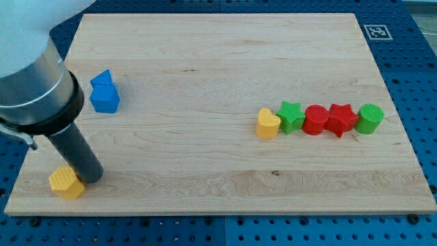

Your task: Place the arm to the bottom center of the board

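Note:
My tip (93, 178) is at the view's bottom left of the wooden board (218, 61), touching the right side of a yellow block (65, 182). Two blue blocks sit together at the left, one (102, 80) just above the other (106, 99). At the right stands a row: a yellow heart (267, 124), a green star (291, 117), a red cylinder (315, 119), a red star (341, 119) and a green cylinder (370, 117).
The arm's large grey and white body (31, 75) covers part of the board's left edge. A blue pegboard table (218, 232) surrounds the board. A white marker tag (376, 31) lies off the board's top right corner.

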Controlling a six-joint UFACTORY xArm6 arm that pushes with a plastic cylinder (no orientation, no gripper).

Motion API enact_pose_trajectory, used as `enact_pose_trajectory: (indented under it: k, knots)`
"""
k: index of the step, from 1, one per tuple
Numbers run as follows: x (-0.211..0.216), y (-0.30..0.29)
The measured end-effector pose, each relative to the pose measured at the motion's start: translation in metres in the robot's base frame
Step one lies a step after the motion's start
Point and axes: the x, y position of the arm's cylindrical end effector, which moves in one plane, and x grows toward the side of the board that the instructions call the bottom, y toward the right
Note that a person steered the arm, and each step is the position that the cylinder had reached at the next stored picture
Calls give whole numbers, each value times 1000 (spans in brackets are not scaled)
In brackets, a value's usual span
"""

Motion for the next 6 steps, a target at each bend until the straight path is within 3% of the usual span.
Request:
enact_pose_trajectory:
  k: [6]
  knots:
    - [-4,121]
